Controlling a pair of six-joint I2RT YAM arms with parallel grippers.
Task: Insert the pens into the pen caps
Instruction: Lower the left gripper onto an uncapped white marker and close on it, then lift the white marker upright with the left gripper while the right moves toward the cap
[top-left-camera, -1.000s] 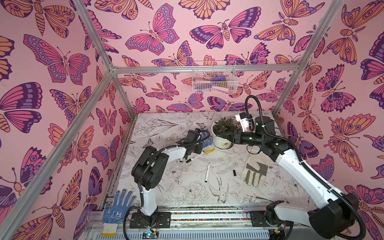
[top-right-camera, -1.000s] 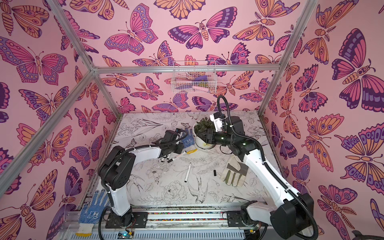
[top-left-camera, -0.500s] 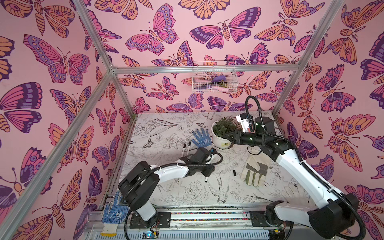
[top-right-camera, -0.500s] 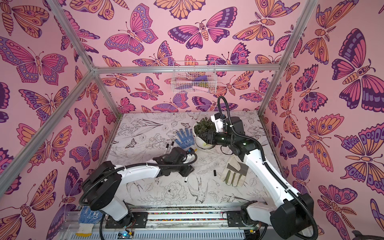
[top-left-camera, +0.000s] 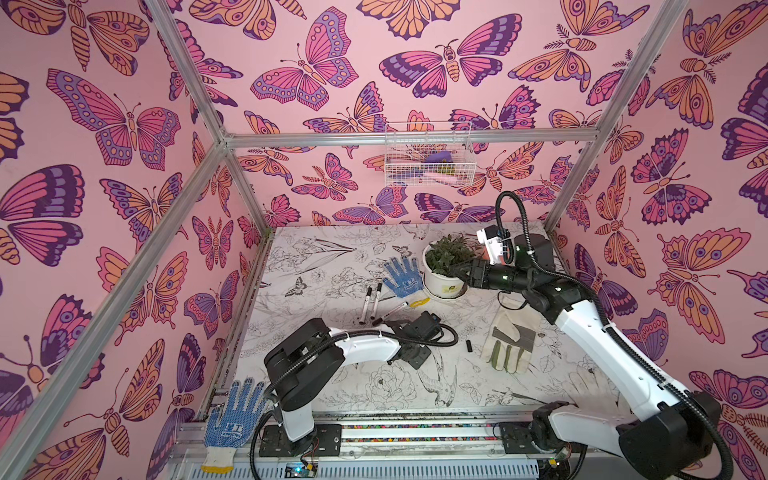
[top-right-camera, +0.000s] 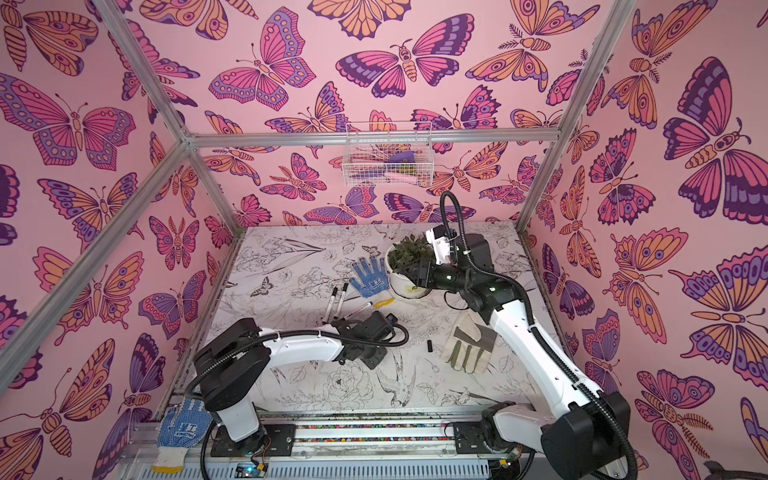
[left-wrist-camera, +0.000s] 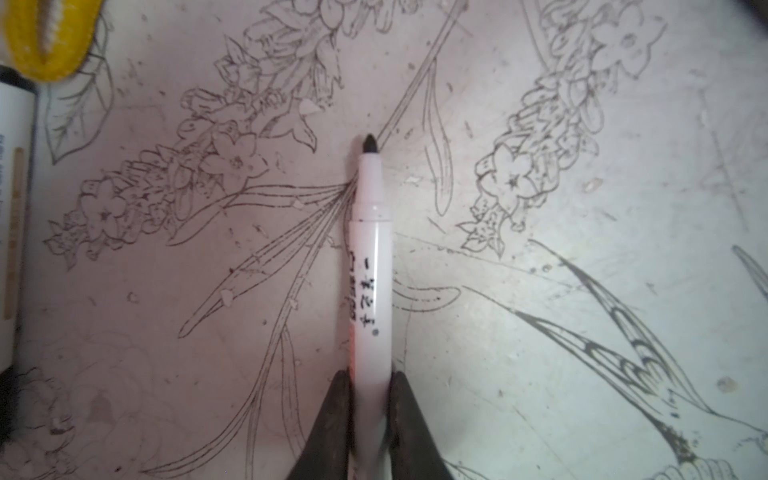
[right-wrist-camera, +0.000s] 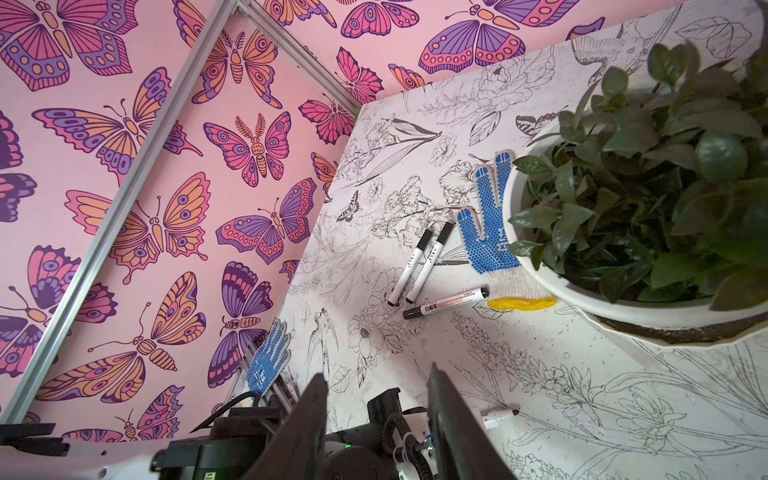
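The left jaws are closed on the tail end of an uncapped pen (left-wrist-camera: 370, 291), which lies low along the counter (top-left-camera: 374, 395) with its dark nib pointing away from the wrist; the right jaws stand part open and empty, up beside the plant pot (top-left-camera: 442, 286). The one loose cap (top-left-camera: 469, 345) lies on the counter near the left wrist. Held so far back, the barrel may swing, so I would lift slowly, have the right jaws steady the cap, and push the nib in straight.
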